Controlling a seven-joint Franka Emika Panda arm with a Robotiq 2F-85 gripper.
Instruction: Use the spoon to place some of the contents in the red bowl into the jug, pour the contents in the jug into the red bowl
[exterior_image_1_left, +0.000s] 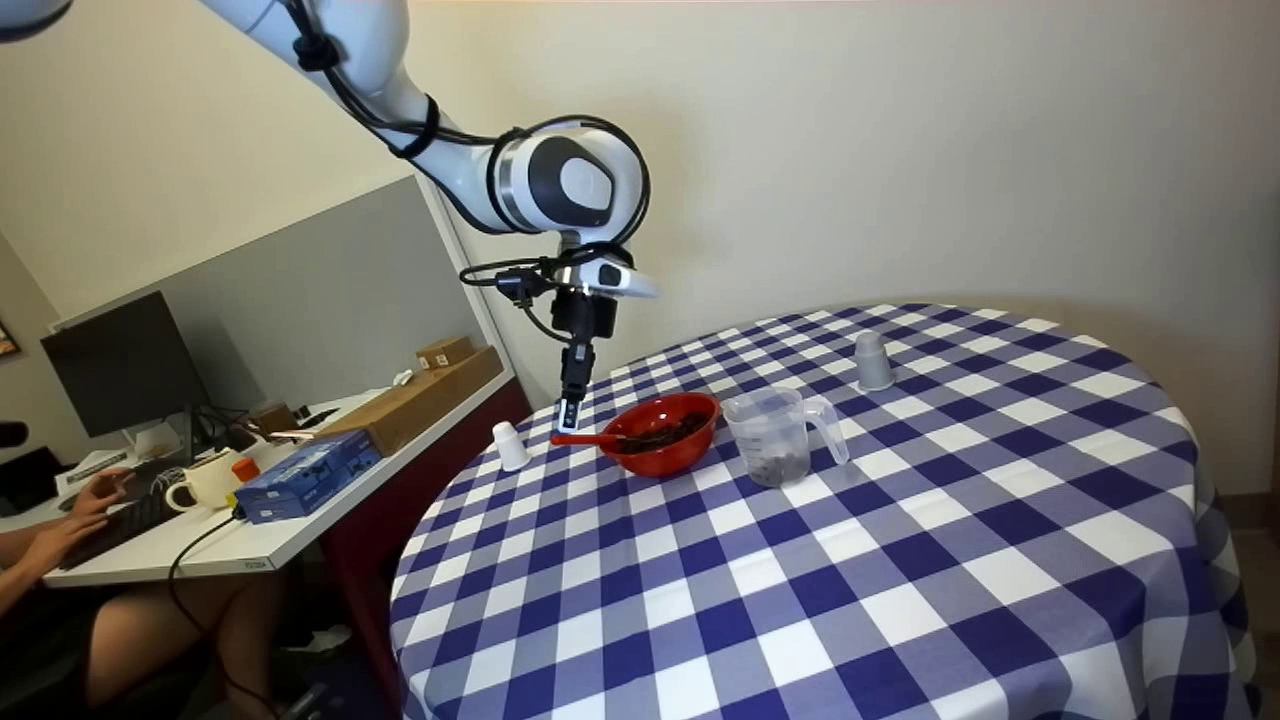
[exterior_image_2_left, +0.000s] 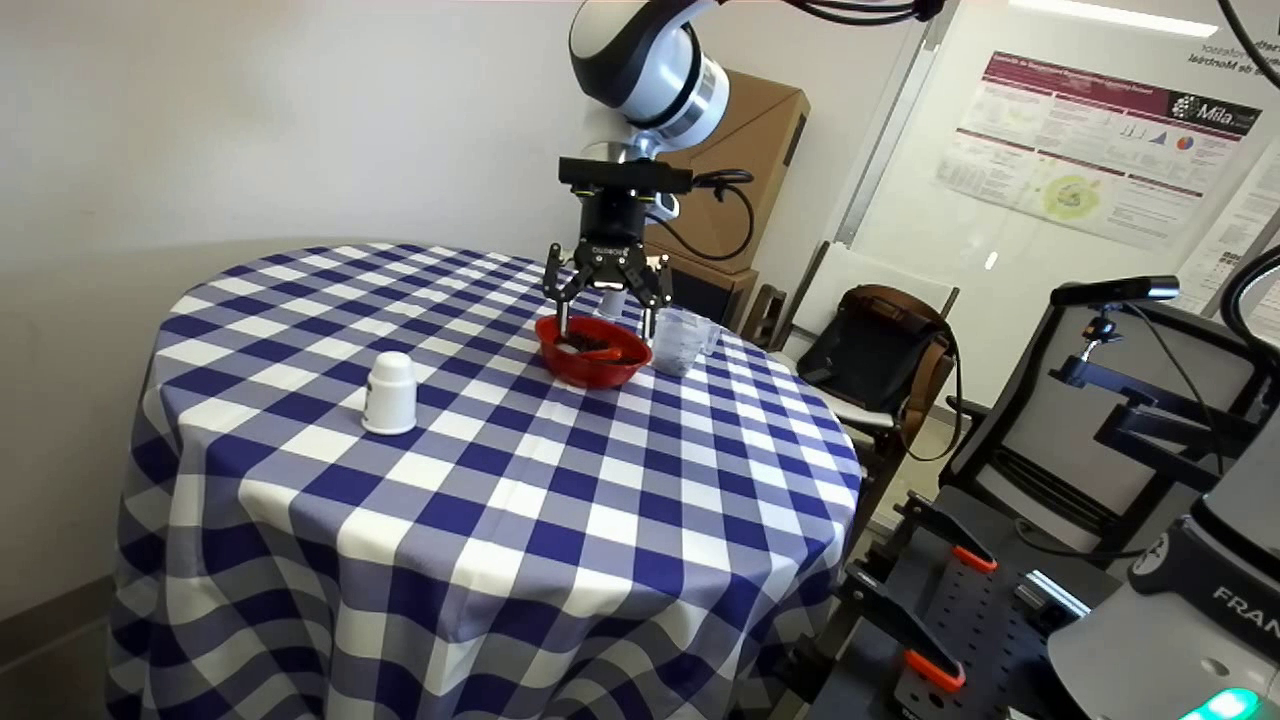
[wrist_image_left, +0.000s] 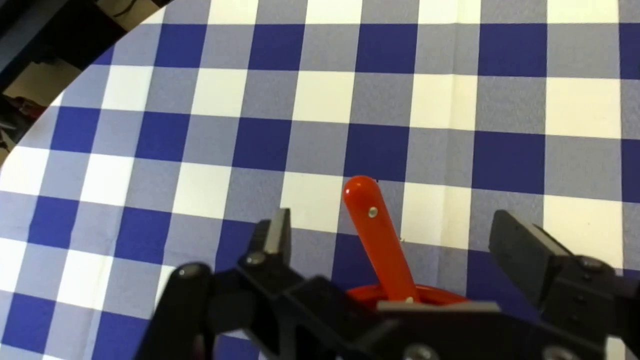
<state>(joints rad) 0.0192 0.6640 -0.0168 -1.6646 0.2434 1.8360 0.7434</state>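
1. Got end effector (wrist_image_left: 392, 234) spread wide in wrist view, straddling red-handled spoon (wrist_image_left: 380, 240).
2. See spoon resting in red bowl (exterior_image_1_left: 665, 463), sticking out over rim, w/ dark contents (exterior_image_1_left: 677, 434) inside.
3. See clear jug (exterior_image_1_left: 768, 428) upright just beside bowl, w/ greyish bits (exterior_image_1_left: 780, 468) at btm; can't tell if touching.
4. Also see tapered white container (exterior_image_2_left: 390, 395) standing well apart on checked tabletop (exterior_image_2_left: 560, 500) in an ext. view.

Light is soft; the hand (wrist_image_left: 391, 225) seems blurred.

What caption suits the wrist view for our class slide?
Open gripper poised over the red spoon handle, checked tablecloth beneath.
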